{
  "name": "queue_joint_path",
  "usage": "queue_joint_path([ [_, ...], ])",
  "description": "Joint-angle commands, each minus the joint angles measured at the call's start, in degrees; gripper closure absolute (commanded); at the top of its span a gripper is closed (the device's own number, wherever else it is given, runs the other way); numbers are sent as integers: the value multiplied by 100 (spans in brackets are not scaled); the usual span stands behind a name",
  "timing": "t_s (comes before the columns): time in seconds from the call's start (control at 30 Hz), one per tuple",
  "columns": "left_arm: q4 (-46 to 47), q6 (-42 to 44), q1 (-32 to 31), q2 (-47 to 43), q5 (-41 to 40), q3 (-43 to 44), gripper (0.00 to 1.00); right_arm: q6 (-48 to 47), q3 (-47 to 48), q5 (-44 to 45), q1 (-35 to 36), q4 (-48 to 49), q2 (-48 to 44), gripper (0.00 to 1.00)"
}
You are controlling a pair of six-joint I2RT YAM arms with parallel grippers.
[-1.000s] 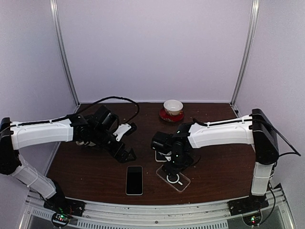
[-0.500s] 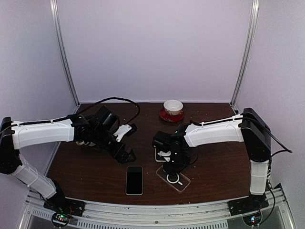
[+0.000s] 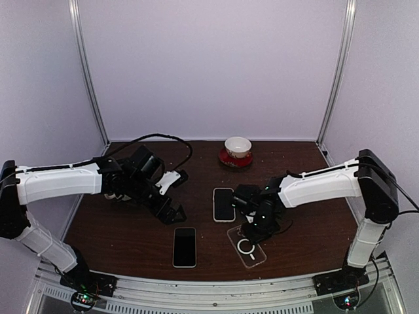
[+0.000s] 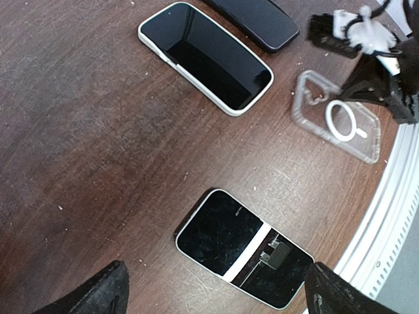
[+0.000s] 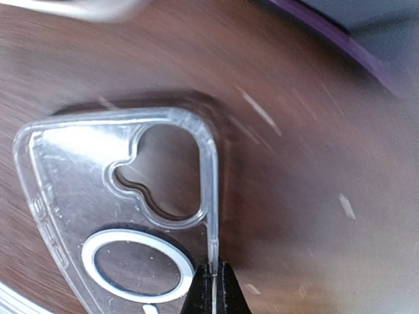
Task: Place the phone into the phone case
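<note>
A bare black phone [image 3: 184, 246] [image 4: 243, 248] lies screen up near the table's front edge. My left gripper [image 3: 171, 212] [image 4: 216, 271] hovers above it, open, one black finger on either side in the left wrist view. The clear phone case [image 3: 247, 246] [image 4: 337, 118] [image 5: 118, 216], with a white ring and a camera cut-out, lies flat to the right of the phone. My right gripper [image 3: 254, 230] [image 5: 213, 284] is shut on the case's thin side wall, low over the table.
A second phone with a white rim [image 3: 224, 204] [image 4: 206, 55] lies behind the case. A dark slab [image 4: 258, 19] sits to the right of it. A cup on a red saucer [image 3: 237, 149] stands at the back. A black cable [image 3: 163, 137] loops at the back left.
My right gripper has shut on the case's edge and shifted right, uncovering the white-rimmed phone. The case has moved slightly right and turned. The left arm has stayed put.
</note>
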Motion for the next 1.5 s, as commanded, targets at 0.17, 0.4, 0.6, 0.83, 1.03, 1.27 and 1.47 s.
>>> queue_joint_path([
  [0.17,24,60,39,93,3,68,2,2231,-1292,797,132,440,-1436,100],
  [0.4,8,74,39,52,-57,67,3,2196,-1206,735,32,426,-1030,100],
  [0.6,-12,89,39,7,-76,78,2,2147,-1202,665,52,76,-1127,99],
  [0.83,-12,87,38,26,-50,87,3,1953,-1027,564,97,-166,-1121,93],
  [1.03,-20,105,38,-24,-129,94,2,1860,-286,1183,224,-1083,-1044,49],
  [1.27,64,-266,280,-486,-1560,-45,2,2160,1706,2156,1569,-1261,-256,1],
  [1.47,19,-949,1006,-563,-2236,-151,2,1962,4467,2606,2368,-1466,1874,0],
])
